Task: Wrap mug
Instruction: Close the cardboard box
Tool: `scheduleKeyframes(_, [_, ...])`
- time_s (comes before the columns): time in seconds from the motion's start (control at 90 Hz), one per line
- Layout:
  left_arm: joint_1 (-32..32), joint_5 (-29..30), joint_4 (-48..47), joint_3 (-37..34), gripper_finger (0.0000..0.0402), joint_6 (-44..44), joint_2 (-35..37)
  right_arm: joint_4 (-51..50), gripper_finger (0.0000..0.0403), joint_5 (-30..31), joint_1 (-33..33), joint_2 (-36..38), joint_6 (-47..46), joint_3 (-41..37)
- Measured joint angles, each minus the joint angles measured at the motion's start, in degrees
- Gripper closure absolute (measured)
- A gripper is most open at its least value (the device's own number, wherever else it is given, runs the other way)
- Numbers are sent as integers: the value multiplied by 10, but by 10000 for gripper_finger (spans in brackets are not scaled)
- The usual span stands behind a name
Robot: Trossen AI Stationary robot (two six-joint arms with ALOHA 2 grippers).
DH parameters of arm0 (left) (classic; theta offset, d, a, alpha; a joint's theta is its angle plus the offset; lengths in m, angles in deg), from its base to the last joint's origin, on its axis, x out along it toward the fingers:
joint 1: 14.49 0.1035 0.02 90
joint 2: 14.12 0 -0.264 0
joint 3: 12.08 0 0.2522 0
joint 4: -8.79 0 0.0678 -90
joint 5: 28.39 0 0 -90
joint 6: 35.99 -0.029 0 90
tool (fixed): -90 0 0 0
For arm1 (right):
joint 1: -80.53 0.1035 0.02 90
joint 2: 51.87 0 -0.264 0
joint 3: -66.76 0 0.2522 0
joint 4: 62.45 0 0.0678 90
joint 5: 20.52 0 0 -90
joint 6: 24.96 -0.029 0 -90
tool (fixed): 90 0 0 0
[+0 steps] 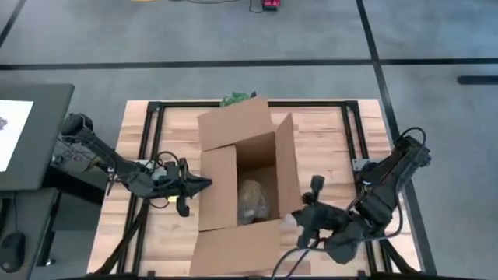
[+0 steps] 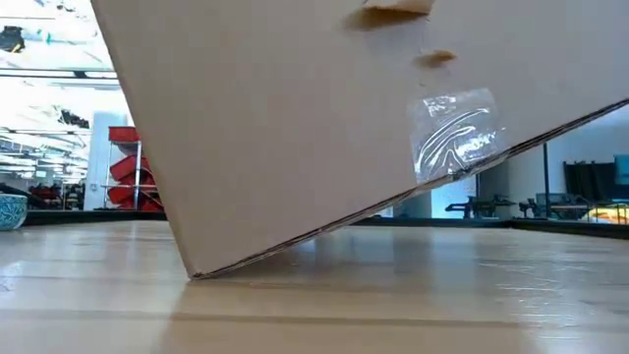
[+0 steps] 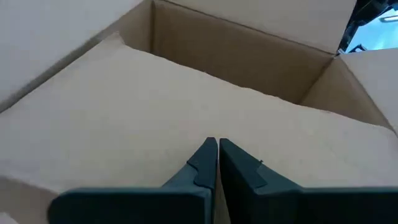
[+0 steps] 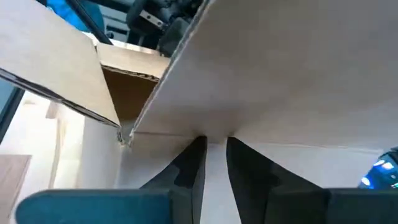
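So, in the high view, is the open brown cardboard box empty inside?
No: the open brown cardboard box holds a crumpled brownish paper bundle on its floor, near the flap closest to the right gripper.

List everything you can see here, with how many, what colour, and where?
cardboard box: one, brown, open, mid-table, tilted in the low view
wrapped bundle: one, brownish, inside the box
green object: one, behind the box at the table's far edge
tape patch: one, clear, on the box's outer wall
table: one, light wood
left hand: one, dark, shut, tips at the box's left wall
right hand: one, dark, at the box's near right flap
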Motion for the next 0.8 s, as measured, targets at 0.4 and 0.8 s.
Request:
scheduleKeyframes(0.4, [0,-9,-13,-1,402,8,-1,21,361,238,35,-2,2,-4])
scheduleKeyframes(0.8, [0,-1,-14,3,402,12,-1,27,376,75,18,2,1,-1])
